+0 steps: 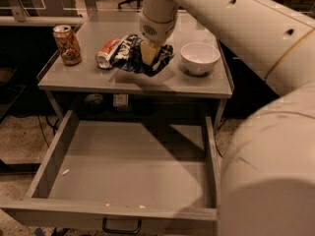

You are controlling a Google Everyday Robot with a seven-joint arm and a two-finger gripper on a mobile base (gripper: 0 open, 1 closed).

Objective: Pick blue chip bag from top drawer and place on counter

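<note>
Looked down steeply from one high spot before the open top drawer (133,176), faced back across the counter (197,85), sat close beside the arm (256,28) filling the right side, and caught the gripper (149,53) clamped on the blue chip bag (123,50) above mid-counter.

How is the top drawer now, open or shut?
Open: the top drawer shows its floor; the gripper holds the blue chip bag over the counter.

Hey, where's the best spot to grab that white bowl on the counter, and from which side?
Take the bowl by the rim, from above, one jaw inside and one outside: it stands upright, mouth up, and looks too wide to span. Choose the side away from the gripper, which holds the bag over the counter beside it.
</note>
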